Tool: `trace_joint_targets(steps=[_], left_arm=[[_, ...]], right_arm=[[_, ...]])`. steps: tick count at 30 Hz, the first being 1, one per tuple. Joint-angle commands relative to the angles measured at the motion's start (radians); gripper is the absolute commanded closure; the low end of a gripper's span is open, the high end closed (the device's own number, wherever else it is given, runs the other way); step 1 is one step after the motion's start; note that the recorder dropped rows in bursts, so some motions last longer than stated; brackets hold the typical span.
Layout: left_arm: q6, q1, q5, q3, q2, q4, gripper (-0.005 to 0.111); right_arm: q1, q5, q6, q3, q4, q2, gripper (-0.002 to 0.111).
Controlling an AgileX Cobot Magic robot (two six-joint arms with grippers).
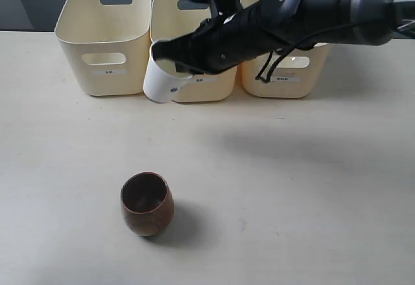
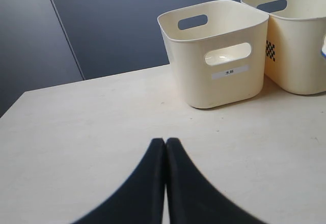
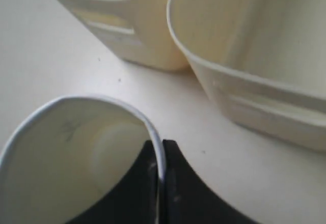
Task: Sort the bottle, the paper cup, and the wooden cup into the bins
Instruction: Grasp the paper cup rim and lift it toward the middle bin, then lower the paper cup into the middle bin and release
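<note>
My right gripper (image 1: 170,57) is shut on the rim of the white paper cup (image 1: 161,81), holding it tilted in the air in front of the gap between the left bin (image 1: 104,39) and the middle bin (image 1: 214,87). In the right wrist view one finger sits inside the paper cup (image 3: 76,158) and one outside, pinching its wall. The wooden cup (image 1: 147,204) stands upright on the table near the front. The right bin (image 1: 288,78) is partly hidden behind the right arm. The bottle is out of view. My left gripper (image 2: 165,141) is shut and empty above the bare table.
The three bins stand in a row at the back of the table (image 1: 311,188). The left wrist view shows the left bin (image 2: 219,56) and part of the middle bin (image 2: 300,40). A dark wall lies behind the table.
</note>
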Motion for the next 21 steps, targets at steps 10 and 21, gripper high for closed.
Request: trace_joint_targets(steps=[10,21], left_arm=[[-0.002,-0.003,-0.001,0.001,-0.005,-0.005,0.107],[-0.002,-0.003,-0.001,0.001,-0.005,-0.005,0.107]], right_arm=[[-0.001,-0.376,-0.014,0.001,-0.043,-0.063,0.109],[-0.04,-0.568,-0.039,0.001,-0.051,-0.028,0.109]])
